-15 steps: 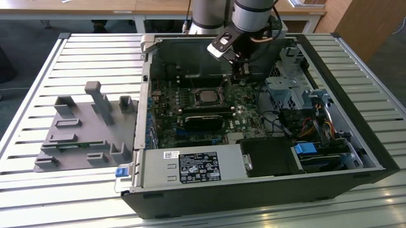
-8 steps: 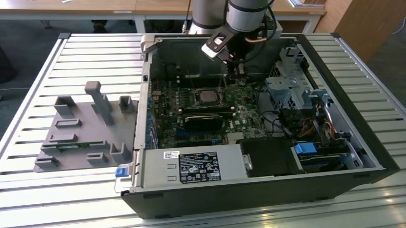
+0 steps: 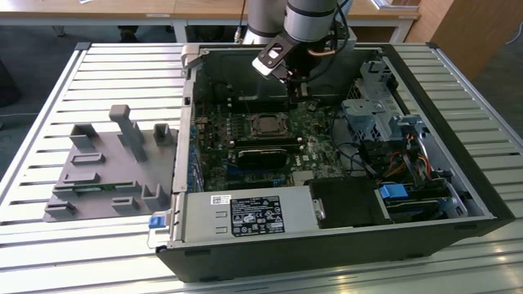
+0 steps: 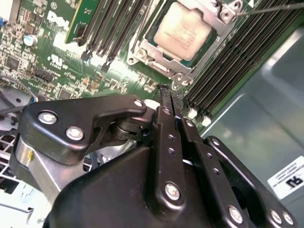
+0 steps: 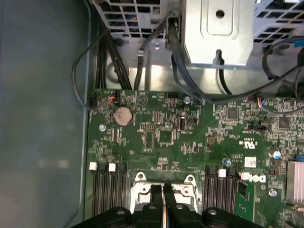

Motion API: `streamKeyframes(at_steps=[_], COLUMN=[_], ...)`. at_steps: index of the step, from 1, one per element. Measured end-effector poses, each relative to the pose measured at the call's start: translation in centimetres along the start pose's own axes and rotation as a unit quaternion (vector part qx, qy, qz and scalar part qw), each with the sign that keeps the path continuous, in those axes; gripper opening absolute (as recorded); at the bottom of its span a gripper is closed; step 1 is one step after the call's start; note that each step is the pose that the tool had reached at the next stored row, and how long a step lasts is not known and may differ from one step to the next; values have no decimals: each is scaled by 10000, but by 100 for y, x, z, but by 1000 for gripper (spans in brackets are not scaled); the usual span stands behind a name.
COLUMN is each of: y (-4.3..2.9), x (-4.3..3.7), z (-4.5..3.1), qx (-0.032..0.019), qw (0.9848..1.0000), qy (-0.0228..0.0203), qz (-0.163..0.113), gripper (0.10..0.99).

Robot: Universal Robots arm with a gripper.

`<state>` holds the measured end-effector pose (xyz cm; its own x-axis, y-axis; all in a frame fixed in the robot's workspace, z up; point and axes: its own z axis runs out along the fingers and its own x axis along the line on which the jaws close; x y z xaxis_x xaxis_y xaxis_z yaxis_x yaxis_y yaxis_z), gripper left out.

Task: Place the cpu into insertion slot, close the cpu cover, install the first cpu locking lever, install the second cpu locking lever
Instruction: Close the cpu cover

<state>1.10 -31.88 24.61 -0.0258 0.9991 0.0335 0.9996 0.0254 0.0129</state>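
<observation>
On the exterior view's left, a grey fixture tray (image 3: 106, 165) lies on the slatted surface (image 3: 49, 245). In the open computer case (image 3: 327, 257), the cpu (image 4: 183, 31) sits in the insertion slot (image 5: 137, 187), framed by the cpu cover (image 4: 164, 61). Just past the slot's edge, slightly rightward, the jaws hang nearly closed, gripping something thin.

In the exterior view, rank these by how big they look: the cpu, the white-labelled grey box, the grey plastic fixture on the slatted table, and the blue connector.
1. grey plastic fixture
2. white-labelled grey box
3. cpu and blue connector: alike in size, with the cpu farther from the camera, so unranked.
</observation>
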Motion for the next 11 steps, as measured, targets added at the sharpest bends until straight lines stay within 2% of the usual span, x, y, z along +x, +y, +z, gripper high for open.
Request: streamKeyframes(at_steps=[7,11], y=[-53,-83], x=[0,0], z=[61,67], qx=[0,0], qw=[10000,10000], qy=[0,0], qz=[0,-1], gripper=[153,153])
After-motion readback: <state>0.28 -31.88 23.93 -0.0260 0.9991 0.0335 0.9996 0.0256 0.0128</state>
